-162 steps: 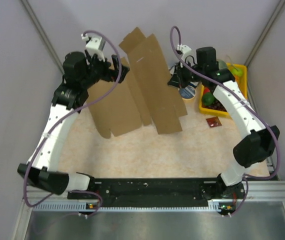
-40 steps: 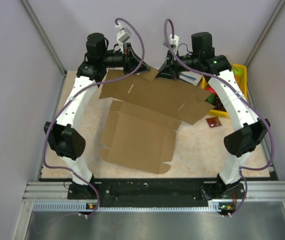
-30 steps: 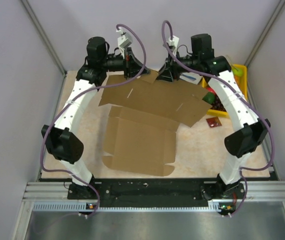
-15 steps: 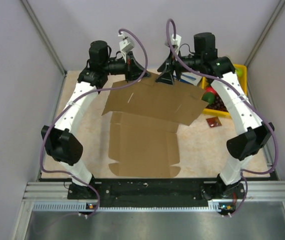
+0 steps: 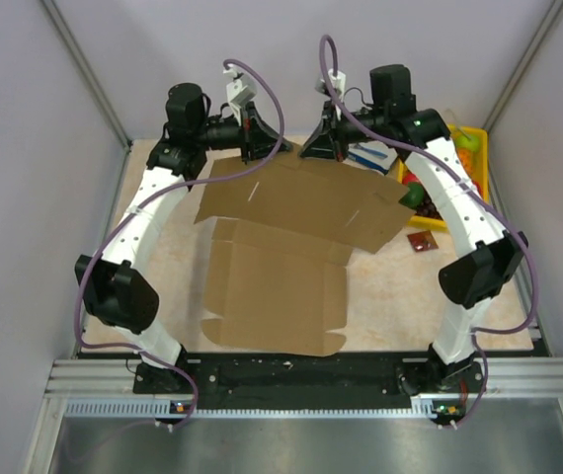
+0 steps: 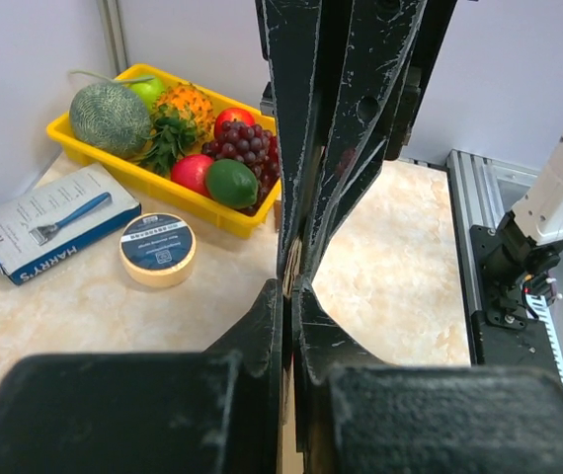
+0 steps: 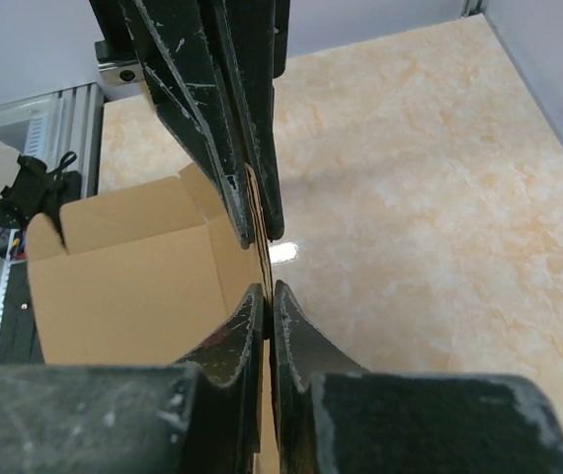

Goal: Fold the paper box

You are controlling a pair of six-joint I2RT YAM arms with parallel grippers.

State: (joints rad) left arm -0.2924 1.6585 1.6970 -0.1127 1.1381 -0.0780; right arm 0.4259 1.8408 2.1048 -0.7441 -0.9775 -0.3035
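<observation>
The paper box is a large brown cardboard blank, its near panels lying flat on the table and its far panel lifted at the back edge. My left gripper and right gripper face each other there, each shut on that far edge. In the left wrist view the left gripper pinches a thin cardboard edge, with the right gripper's fingers just beyond. In the right wrist view the right gripper clamps the same edge, and the box's panel spreads to the left.
A yellow fruit tray stands at the back right, with its rim also in the left wrist view. Beside it lie a blue-and-white carton and a tape roll. A small brown square lies on the table. Grey walls close in on both sides.
The box, held upright seconds ago, now has its far panel held up by both grippers. In the last second the right gripper let go and shut again on the far edge, and both grippers shifted slightly left.
</observation>
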